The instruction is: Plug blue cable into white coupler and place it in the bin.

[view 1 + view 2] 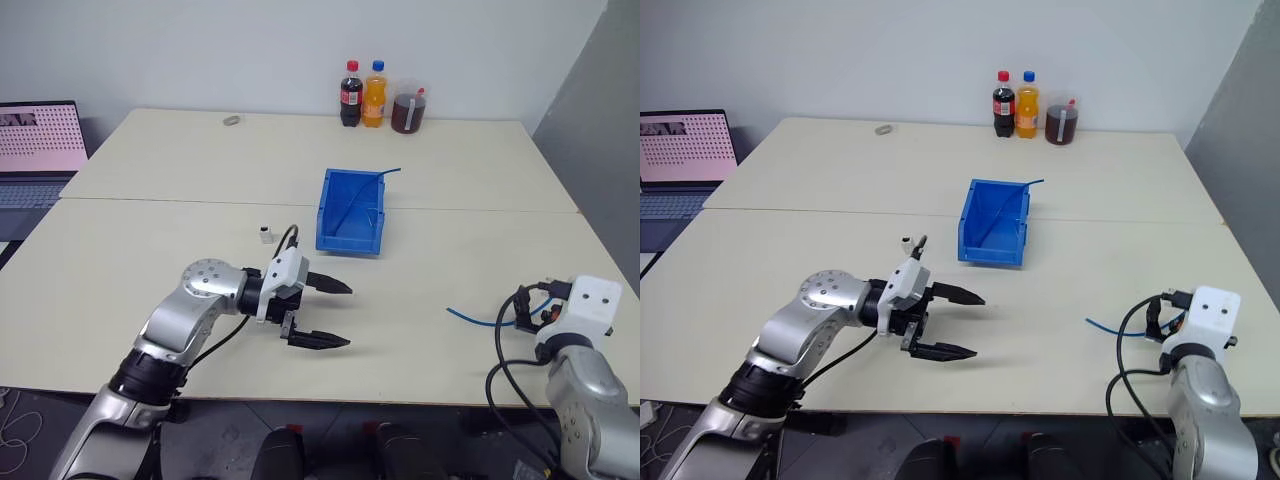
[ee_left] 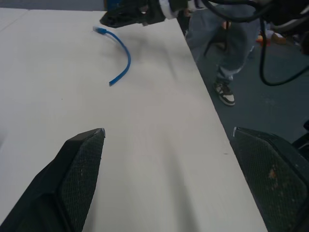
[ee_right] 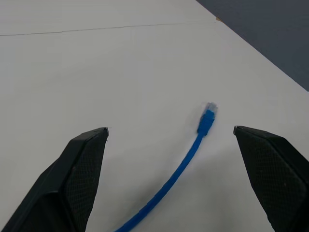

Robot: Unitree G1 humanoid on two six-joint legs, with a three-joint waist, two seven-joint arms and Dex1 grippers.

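We see the left gripper point(image 1: 328, 313) with its 2 black fingers spread wide and nothing between them, hanging just above the table point(image 1: 150, 250) near the front edge. Its arm reaches in from the lower left, bent at the elbow, so the fingers point sideways toward the robot's right. The right gripper point(image 3: 169, 145) is also spread wide and holds nothing; in the right wrist view its fingers point(image 3: 79, 169) flank the cable point(image 3: 190, 150), which lies flat on the table with its plug end between them, touched by neither. That arm comes up from the lower right corner, its white wrist housing close to the table's right front edge. The cable's free end curves out on the table just left of that wrist. The coupler point(image 1: 265, 235) stands alone on the table, left of the bin point(image 1: 352, 212) and well apart from the cable. Another thin blue cable leans straight inside the bin, poking over its far rim.
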